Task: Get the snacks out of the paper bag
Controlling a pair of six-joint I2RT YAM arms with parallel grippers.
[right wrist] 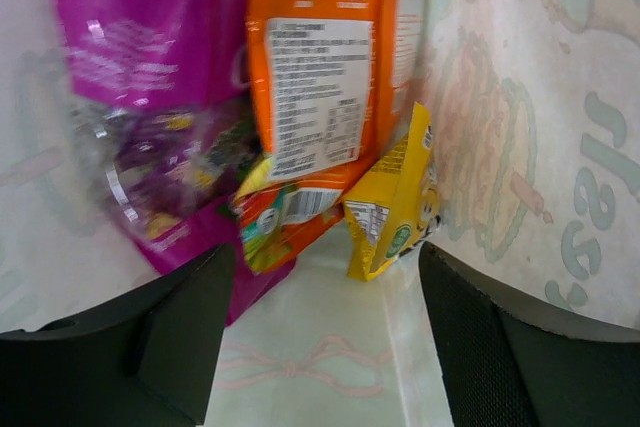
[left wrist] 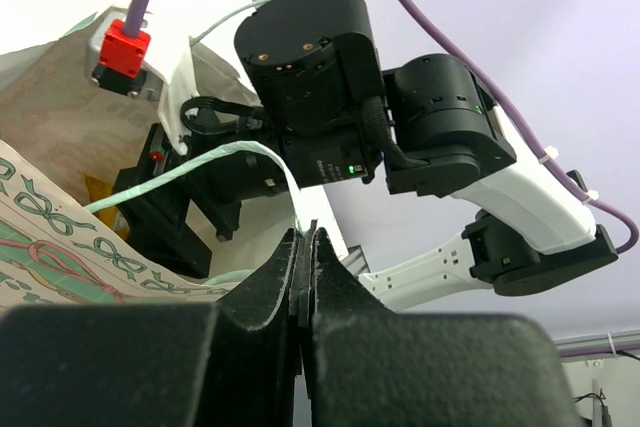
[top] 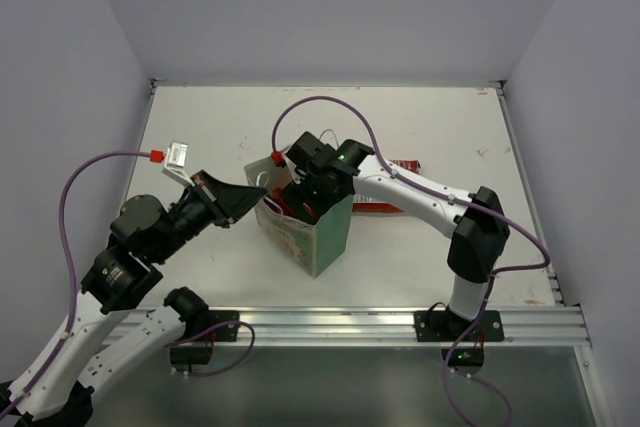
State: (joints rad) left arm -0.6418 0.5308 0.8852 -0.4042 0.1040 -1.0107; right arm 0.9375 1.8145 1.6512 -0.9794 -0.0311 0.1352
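The paper bag point(top: 318, 235) stands upright at the table's middle. My left gripper point(top: 248, 199) is shut on the bag's white string handle point(left wrist: 240, 152) at its left rim; the left wrist view shows the jaws point(left wrist: 305, 247) closed on it beside the patterned face point(left wrist: 50, 237). My right gripper point(top: 300, 197) reaches down into the bag, open and empty point(right wrist: 325, 327). Inside, just beyond its fingers, lie a magenta packet point(right wrist: 150, 47), an orange packet point(right wrist: 320, 77) and a small yellow packet point(right wrist: 395, 207). A red-and-white packet point(top: 398, 187) lies on the table behind the right arm.
The right arm point(top: 430, 197) stretches across the table right of the bag. The bag's inner wall point(right wrist: 520, 97) is close on the right finger's side. A metal rail point(top: 400, 325) runs along the near edge. Walls close in the table's left, back and right.
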